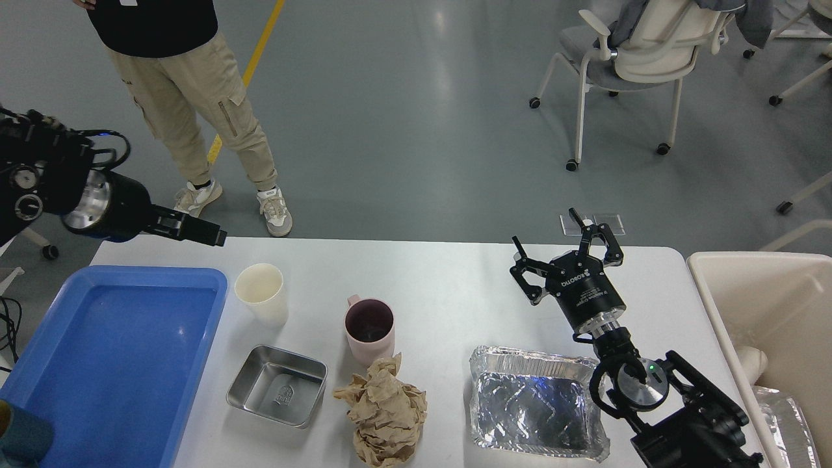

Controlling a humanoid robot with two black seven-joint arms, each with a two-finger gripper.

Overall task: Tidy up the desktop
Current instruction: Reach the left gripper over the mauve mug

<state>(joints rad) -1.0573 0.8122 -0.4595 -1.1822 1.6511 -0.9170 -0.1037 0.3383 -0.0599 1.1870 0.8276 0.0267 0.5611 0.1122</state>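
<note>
The right claw (564,242) carries white lettering on its black body that reads ROBOTIQ, seen upside down; smaller print below it is too fine to read. Its fingers stand apart with nothing between them, above the far right part of the white counter (448,279), which spans most of the lower view. The left claw (207,233) juts in from the left edge over the counter's far left corner; it is dark and seen side-on, so I cannot tell whether it is apart or together.

A stamped mark sits in the bottom of the steel tray (278,385), too small to make out. The crumpled brown paper (383,413) hides the base of the pink mug (369,327) and is cut off by the lower edge. The blue tray (104,364) and the cream bin (767,312) are also cropped. A paper cup (261,292) stands just beside the blue tray.
</note>
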